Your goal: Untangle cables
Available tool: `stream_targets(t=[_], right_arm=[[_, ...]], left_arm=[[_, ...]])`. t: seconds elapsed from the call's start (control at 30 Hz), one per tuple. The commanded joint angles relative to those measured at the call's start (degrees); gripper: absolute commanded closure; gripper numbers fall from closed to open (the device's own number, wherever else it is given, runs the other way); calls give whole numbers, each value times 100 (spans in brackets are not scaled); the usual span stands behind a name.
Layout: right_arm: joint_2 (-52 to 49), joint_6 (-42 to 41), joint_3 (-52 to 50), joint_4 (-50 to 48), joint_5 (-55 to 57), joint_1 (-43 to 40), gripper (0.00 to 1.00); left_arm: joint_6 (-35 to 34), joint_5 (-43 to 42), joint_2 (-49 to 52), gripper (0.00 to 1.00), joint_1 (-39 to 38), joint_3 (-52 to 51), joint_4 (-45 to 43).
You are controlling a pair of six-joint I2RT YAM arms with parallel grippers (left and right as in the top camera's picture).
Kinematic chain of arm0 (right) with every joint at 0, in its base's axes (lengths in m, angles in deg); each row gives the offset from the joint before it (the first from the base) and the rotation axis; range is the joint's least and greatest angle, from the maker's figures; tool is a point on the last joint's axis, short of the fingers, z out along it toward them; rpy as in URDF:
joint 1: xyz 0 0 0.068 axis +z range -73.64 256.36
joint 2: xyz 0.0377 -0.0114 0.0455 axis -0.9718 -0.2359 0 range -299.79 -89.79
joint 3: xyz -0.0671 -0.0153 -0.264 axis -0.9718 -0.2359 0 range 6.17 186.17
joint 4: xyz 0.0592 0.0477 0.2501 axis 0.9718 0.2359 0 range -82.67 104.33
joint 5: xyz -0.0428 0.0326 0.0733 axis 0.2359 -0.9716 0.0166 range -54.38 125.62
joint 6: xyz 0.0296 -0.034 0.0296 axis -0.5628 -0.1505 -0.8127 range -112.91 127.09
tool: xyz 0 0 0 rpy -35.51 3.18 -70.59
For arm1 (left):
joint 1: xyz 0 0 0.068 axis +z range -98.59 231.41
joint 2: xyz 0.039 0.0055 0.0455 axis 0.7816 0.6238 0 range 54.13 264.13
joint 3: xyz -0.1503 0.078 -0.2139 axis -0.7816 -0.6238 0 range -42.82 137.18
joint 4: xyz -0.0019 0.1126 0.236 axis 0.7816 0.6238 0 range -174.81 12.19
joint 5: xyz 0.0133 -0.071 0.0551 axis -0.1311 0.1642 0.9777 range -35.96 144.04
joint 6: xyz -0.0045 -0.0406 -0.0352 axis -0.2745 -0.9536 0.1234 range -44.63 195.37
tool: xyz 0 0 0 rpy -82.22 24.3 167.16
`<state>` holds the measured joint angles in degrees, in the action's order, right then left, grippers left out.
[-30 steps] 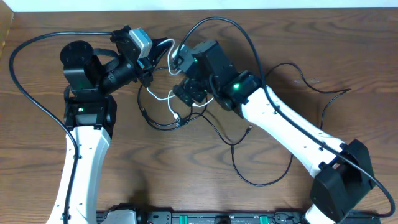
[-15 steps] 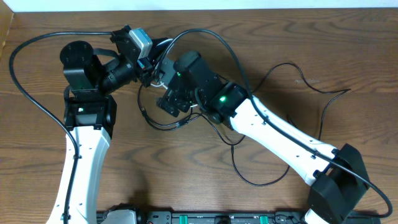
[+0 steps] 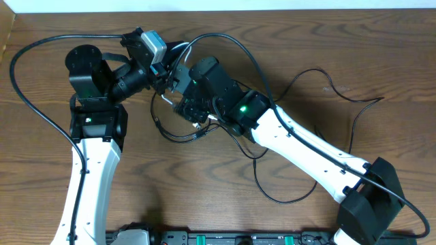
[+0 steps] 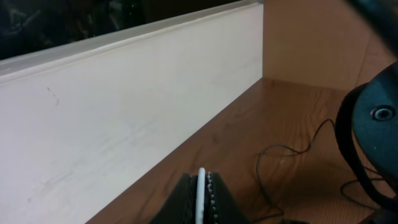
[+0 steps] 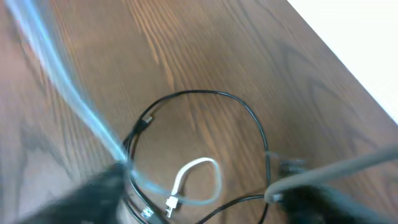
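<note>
Sitting clamped within left end effector (image 4: pixel 202 182) is the white cable (image 4: pixel 201 200).

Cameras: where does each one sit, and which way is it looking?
Overhead: above the table, looking straight down; both arms show, left gripper and right gripper close together.
Left wrist: on the left arm, looking along the table toward a white wall; its fingers pinch the white cable.
Right wrist: on the right arm, looking down, blurred, at a black cable loop; its fingers fill the bottom corners.
Shared: both wrist views show the white cable.
</note>
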<state>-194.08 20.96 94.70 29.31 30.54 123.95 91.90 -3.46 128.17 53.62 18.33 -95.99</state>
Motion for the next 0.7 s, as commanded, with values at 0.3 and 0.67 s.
stream_targets(t=[0.3, 0.67], right_arm=[[98, 13, 98, -74, 273, 81, 99], [101, -192, 98, 13, 2754, -39, 99]], left_arm=[[33, 9, -44, 83, 17, 52, -2], [33, 11, -44, 63, 17, 52, 0]])
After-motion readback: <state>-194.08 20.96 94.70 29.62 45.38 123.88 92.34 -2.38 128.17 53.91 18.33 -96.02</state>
